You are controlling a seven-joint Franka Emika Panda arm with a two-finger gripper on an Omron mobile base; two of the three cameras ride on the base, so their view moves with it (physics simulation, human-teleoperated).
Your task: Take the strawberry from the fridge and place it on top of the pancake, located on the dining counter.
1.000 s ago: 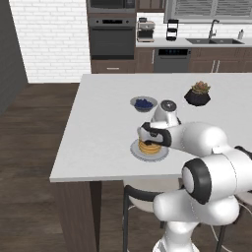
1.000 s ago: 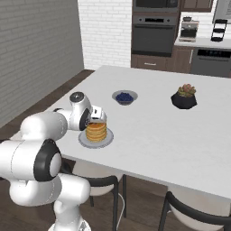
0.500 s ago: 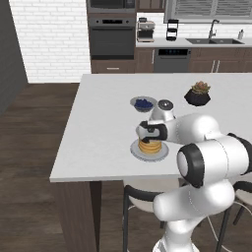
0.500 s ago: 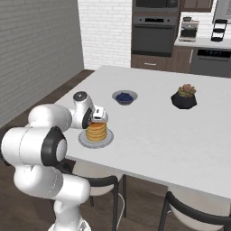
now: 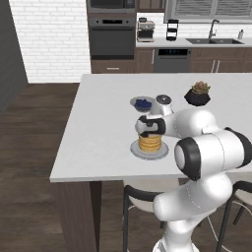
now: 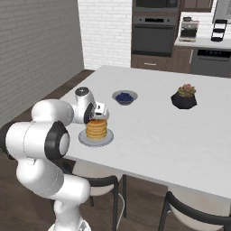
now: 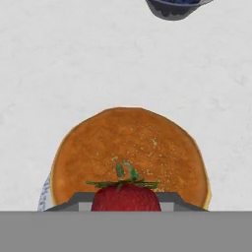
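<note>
I have the gripper [image 5: 147, 129] poised directly above the pancake [image 5: 149, 142], which sits as a short golden stack on a small grey plate [image 5: 135, 149] near the front edge of the dining counter [image 5: 98, 133], toward its front-left corner in the left base view. In the right base view the gripper [image 6: 100, 115] sits just over the top of the stack [image 6: 96, 129], and I cannot tell whether anything touches it.

In the hand view the strawberry [image 7: 126, 197] sits at the bottom centre, red with green leaves on top, flanked by the 2 dark fingertips [image 7: 74, 201]. The jaws are clamped on the strawberry, 1 tip on each side. Beyond it the round top pancake [image 7: 129, 147] lies straight ahead of the berry, with a sliver of the plate rim [image 7: 45, 193] at its left.

A small bowl of blueberries [image 5: 142, 104] stands behind the stack, nearer the middle of the counter, apart from the plate. A dark pot with a succulent [image 5: 198, 94] stands further right, well apart from both. A stool [image 5: 142, 194] is tucked under the front edge
</note>
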